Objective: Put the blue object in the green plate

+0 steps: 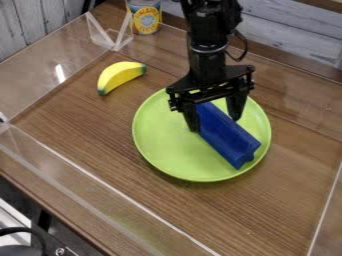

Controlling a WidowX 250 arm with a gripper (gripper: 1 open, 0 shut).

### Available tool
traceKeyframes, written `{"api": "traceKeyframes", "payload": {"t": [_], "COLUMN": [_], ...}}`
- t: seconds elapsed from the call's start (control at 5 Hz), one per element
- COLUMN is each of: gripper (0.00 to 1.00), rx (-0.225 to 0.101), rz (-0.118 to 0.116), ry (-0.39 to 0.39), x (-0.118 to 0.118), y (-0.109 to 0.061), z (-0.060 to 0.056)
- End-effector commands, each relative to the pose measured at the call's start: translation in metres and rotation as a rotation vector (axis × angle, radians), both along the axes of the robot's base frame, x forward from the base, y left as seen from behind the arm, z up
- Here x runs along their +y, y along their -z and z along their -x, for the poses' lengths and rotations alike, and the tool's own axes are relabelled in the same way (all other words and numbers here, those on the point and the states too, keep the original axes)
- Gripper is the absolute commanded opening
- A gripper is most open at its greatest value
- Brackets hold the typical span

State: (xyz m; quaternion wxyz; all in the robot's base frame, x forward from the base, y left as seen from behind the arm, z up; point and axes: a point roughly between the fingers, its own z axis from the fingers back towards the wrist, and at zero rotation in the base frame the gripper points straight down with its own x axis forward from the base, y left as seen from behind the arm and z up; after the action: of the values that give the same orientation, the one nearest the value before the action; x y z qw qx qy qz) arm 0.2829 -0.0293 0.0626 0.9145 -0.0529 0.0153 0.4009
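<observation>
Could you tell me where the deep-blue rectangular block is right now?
The deep-blue rectangular block lies diagonally inside the round lime-green plate, right of centre, its upper end beneath the open gripper.
</observation>
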Motion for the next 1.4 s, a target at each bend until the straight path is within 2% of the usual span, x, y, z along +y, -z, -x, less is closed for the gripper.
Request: {"api": "traceKeyframes", "payload": {"t": [0.0, 0.6, 1.2], "gripper": [1.0, 1.0, 1.0], "rx": [-0.035, -0.038, -0.044], "rz": [-0.004, -0.009, -0.021], "ry": [0.014, 0.006, 0.012], "x": [-0.006, -0.015, -0.019], "y": [-0.003, 0.014, 0.022], "z": [-0.002, -0.003, -0.003]}}
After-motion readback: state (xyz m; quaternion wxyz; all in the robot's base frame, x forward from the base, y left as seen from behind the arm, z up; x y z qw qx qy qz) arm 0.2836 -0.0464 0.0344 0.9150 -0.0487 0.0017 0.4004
